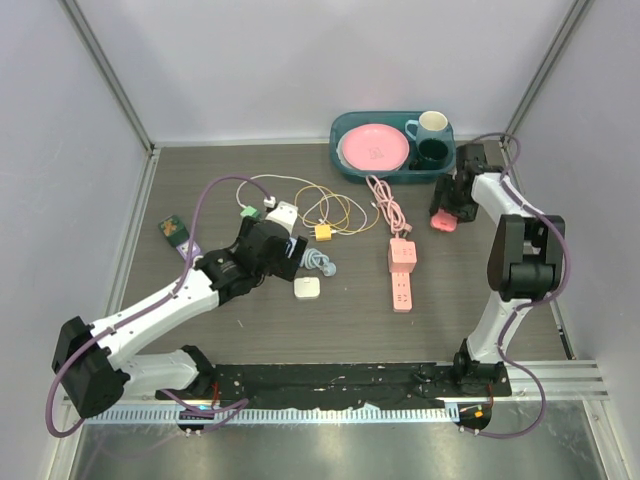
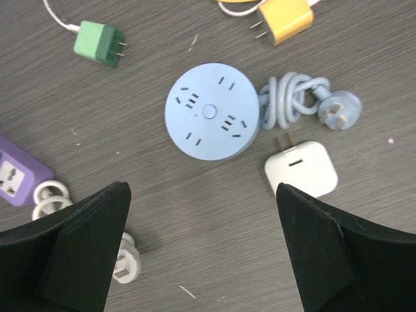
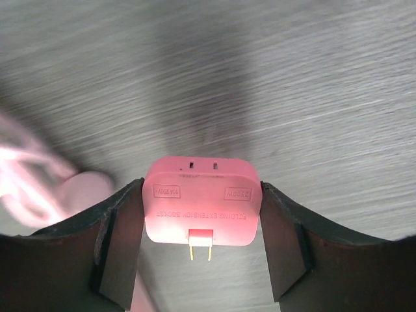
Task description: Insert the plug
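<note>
**Right jaws pinch the pink plug beside the tray**

Now we see the right gripper closed partway on the pink plug. Its 2 fingers press flat against the plug's left and right sides, with no gap showing on either one. The plug's lettered face is turned up to the wrist camera. Its 2 brass prongs point back toward the wrist, and 2 small slots show on its far edge. We cannot tell whether it rests on the table or hangs just above it. A blurred pink shape lies to its left in the right wrist view.

From above, the plug sits on the right side of the table, just in front of the teal tray. It lies to the right of the pink power strip and apart from it. The tray holds a pink plate and 2 mugs.

Meanwhile the left gripper hovers with its jaws spread as wide as they go, holding nothing. Below it lies a round blue socket, its coiled blue cable just to the right. Around that we see a green plug, a yellow plug, a white adapter and the end of a purple strip.
</note>
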`<state>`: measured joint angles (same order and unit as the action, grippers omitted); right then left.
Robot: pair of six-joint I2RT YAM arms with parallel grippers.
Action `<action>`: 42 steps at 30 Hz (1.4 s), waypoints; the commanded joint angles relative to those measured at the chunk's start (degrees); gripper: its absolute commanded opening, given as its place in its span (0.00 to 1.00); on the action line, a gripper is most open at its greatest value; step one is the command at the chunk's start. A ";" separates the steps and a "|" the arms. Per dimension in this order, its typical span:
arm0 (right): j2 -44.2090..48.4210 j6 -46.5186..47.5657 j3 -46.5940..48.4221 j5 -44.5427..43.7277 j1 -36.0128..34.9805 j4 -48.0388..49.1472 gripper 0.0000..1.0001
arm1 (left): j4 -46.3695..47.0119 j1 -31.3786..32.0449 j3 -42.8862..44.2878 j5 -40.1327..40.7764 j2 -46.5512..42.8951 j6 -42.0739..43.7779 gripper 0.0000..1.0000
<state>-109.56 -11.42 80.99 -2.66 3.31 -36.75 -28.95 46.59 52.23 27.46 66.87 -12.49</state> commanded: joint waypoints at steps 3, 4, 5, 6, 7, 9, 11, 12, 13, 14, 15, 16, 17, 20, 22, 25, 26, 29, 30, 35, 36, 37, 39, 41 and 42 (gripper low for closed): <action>15.15 -5.88 -0.74 3.80 -9.26 0.01 0.31 | 5.91 -0.09 1.03 -6.89 -3.76 -9.46 1.00; 16.73 -6.68 -1.18 3.54 -10.51 0.01 0.31 | 6.53 -0.09 1.21 -7.24 -4.11 -10.35 1.00; 17.96 -7.38 -1.97 3.53 -11.91 0.45 0.31 | 7.32 -0.09 1.21 -7.60 -4.90 -11.14 1.00; 20.67 -9.39 -2.50 3.62 -14.01 0.71 0.31 | 9.76 -0.09 0.86 -7.86 -5.43 -12.02 1.00; 22.09 -10.63 -3.11 3.80 -15.43 1.15 0.29 | 11.27 -0.09 0.60 -8.30 -5.96 -13.51 1.00; 26.38 -13.00 -5.84 5.54 -17.28 3.61 0.28 | 16.78 -0.18 -0.89 -10.05 -7.36 -15.01 1.00; 29.04 -16.78 -8.47 5.99 -20.18 5.80 0.28 | 20.93 -0.09 -2.65 -10.94 -7.72 -18.26 1.00; 31.31 -17.66 -9.26 6.60 -21.06 6.34 0.28 | 25.30 -0.09 -3.27 -12.51 -7.63 -19.23 1.00; 32.73 -19.76 -9.97 6.87 -22.46 6.86 0.28 | 27.61 -0.18 -3.79 -13.22 -7.37 -21.06 1.00; 33.96 -20.65 -11.45 6.96 -23.08 7.65 0.28 | 29.89 -0.18 -4.50 -14.18 -6.76 -21.69 1.00; 35.10 -21.79 -12.17 7.31 -23.43 8.18 0.28 | 33.83 -0.09 -4.59 -15.41 -5.36 -22.31 1.00; 37.46 -23.63 -13.65 8.01 -23.79 8.80 0.27 | 35.44 -0.09 -4.42 -16.12 -4.39 -22.66 1.00; 38.53 -24.61 -14.45 8.19 -24.57 9.85 0.28 | 38.24 -0.09 -4.15 -16.73 -3.42 -23.45 1.00; 42.66 -27.06 -17.26 8.28 -25.72 11.35 0.27 | 42.73 0.08 -2.23 -19.11 1.14 -25.29 1.00; 44.07 -28.47 -19.28 8.28 -25.81 11.70 0.27 | 44.93 0.61 -0.99 -21.21 4.48 -25.83 1.00; 46.88 -31.29 -21.74 8.46 -25.99 13.02 0.27 | 47.75 2.10 1.12 -22.45 7.21 -26.00 1.00; 47.94 -31.90 -22.19 8.46 -25.99 13.63 0.27 | 48.72 2.80 1.91 -22.89 8.79 -25.92 1.00; 49.09 -33.66 -23.60 8.46 -25.99 14.25 0.27 | 51.17 3.68 2.61 -23.85 11.08 -25.65 0.99; 49.52 -34.19 -23.77 8.46 -26.07 14.34 0.27 | 51.62 3.86 2.88 -24.29 11.61 -25.57 1.00; 50.58 -35.34 -24.74 8.46 -26.08 14.25 0.26 | 53.38 5.26 4.72 -26.93 14.51 -24.25 0.94; 50.93 -35.51 -24.83 8.46 -26.16 14.17 0.26 | 53.47 5.53 4.73 -27.02 15.39 -23.99 0.93; 51.11 -35.69 -25.00 8.37 -26.16 14.16 0.26 | 53.56 6.05 4.99 -27.02 15.74 -23.81 0.91; 51.20 -36.04 -25.09 8.19 -26.16 14.16 0.26 | 54.08 6.50 4.99 -27.02 16.71 -23.81 0.89; 51.20 -36.48 -25.09 8.37 -26.16 14.34 0.26 | 54.44 6.94 5.34 -26.67 17.32 -23.72 0.86; 51.20 -36.65 -25.09 8.54 -26.16 14.43 0.25 | 54.35 7.20 5.43 -26.32 18.02 -23.63 0.85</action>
<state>-60.07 -46.33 55.59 5.32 -22.46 -25.47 21.19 52.71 55.22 1.37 83.57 -37.06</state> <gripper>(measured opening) 0.685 0.872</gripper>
